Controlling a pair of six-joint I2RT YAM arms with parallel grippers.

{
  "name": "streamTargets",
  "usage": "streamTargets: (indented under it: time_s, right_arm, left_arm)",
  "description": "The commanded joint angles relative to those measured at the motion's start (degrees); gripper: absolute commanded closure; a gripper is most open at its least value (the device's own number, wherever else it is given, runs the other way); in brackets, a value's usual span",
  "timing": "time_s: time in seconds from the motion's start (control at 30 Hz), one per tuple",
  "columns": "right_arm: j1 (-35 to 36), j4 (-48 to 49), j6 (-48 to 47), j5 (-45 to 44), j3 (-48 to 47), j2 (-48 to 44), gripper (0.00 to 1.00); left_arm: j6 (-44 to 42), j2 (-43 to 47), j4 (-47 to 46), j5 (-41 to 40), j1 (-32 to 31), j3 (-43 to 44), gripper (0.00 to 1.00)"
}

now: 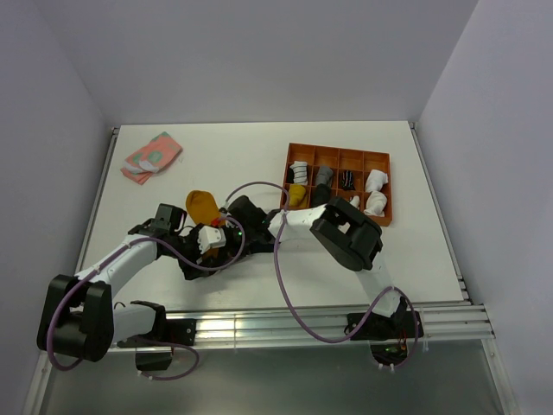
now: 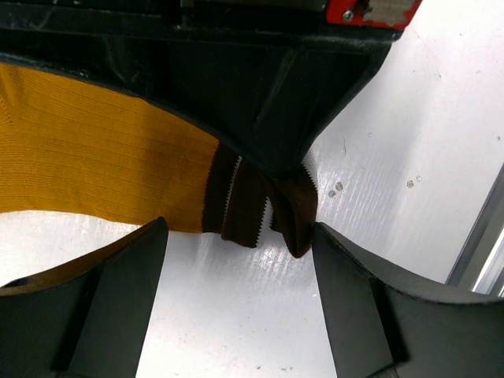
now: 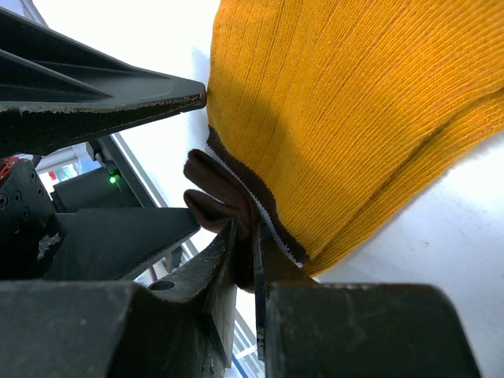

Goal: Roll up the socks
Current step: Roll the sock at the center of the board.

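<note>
Far behind the left fingers and a little to the left, a pink-and-green cloth (image 1: 151, 156) lies folded on the white counter (image 1: 225, 156). The left fingers are spread wide and hold nothing. They sit low over the counter, with a big gap between them. The dark brown cuff (image 2: 264, 209) of the mustard-orange sock (image 2: 94, 157) hangs down into that gap. The tip of the cuff is right by the right-hand finger, but it is hard to tell if they touch. From the cuff, the rest of the sock spreads out past the left-hand finger and lies flat on the counter.

The right fingers (image 3: 220, 264) face the left fingers from the other side of the cuff. They are pressed nearly together and pinch the brown cuff between them. A thin white stripe shows where the brown meets the mustard, just by their tips.

Well to the right of both pairs of fingers sits an orange tray (image 1: 337, 145) with little boxes in it. Rolled socks (image 1: 376, 180) lie in the boxes.
</note>
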State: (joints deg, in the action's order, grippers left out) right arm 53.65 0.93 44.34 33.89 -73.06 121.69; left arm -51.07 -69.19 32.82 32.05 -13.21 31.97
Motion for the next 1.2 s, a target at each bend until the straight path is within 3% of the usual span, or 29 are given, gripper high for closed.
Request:
streamTargets:
  time_s: [0.0,0.5,1.17]
  right_arm:
    - [-0.47,-4.36,-0.39,-1.81,1.69,1.62,1.00]
    - [-1.18,-1.19,1.19,-0.49,4.50,1.01,1.00]
    - [-2.23,6.45,6.28,4.87,7.67,-0.22,1.00]
  left_arm:
    - [-1.66,-0.42,0.05,1.17,-0.41,1.96,0.20]
    - [1.58,-1.73,-2.85,2.58,-4.80,2.75,0.19]
    - [1.32,-4.81,-2.32,3.63,-5.33,3.10,0.28]
